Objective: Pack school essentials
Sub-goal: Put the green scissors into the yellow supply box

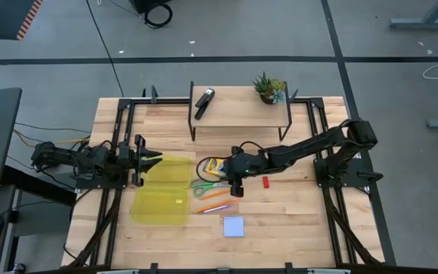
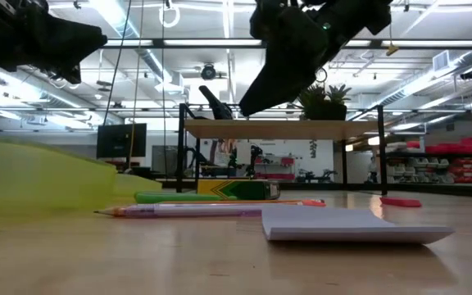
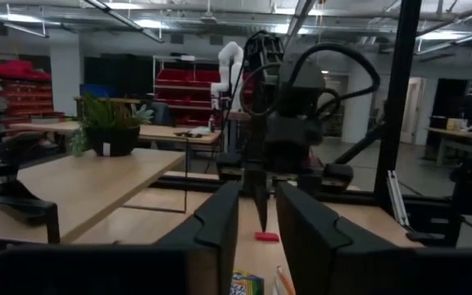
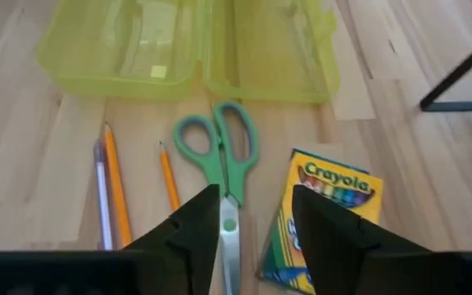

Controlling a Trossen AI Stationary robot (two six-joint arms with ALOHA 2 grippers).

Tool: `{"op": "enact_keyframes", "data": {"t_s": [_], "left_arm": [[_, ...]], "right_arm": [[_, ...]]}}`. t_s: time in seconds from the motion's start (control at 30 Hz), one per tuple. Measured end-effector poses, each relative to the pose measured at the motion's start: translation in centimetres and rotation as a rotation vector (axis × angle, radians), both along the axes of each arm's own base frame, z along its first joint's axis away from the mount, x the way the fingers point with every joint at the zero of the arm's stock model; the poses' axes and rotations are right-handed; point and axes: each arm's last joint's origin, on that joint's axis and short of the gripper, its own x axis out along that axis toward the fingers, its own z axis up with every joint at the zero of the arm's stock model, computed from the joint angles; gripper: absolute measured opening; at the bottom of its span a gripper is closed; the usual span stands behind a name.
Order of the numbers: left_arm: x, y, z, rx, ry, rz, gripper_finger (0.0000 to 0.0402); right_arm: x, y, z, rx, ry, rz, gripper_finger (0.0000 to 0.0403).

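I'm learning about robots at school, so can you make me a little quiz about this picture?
1. True or false: the yellow-green case lies open on the table.
2. Which thing does the right gripper hover over? A) the plant B) the scissors C) the note pad
3. Fill the gap: the stapler sits on the raised ____ at the table's back.

Key: 1 true. 2 B: the right wrist view shows its open fingers on either side of the scissors' blades, beside the crayon box. 3 shelf. The left gripper waits, open, by the case.
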Motion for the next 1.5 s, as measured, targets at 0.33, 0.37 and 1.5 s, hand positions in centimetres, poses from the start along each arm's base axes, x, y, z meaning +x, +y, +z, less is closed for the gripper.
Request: {"op": "enact_keyframes", "data": {"t_s": [0.33, 0.37, 1.5], "left_arm": [[0.0, 0.0, -0.1, -0.006, 0.006, -0.001, 0.0084], [0.0, 0.0, -0.1, -0.006, 0.007, -0.001, 0.0082], [0.1, 0.0, -0.6, -0.046, 0.056, -0.011, 0.0058]], "right_arm": [[3.5, 0.5, -0.1, 0.005, 0.029, -0.002, 0.0158], [3.8, 0.5, -0.1, 0.005, 0.040, -0.002, 0.0158], [7.6, 1.0, -4.1, 0.021, 0.424, -0.008, 0.0158]]}}
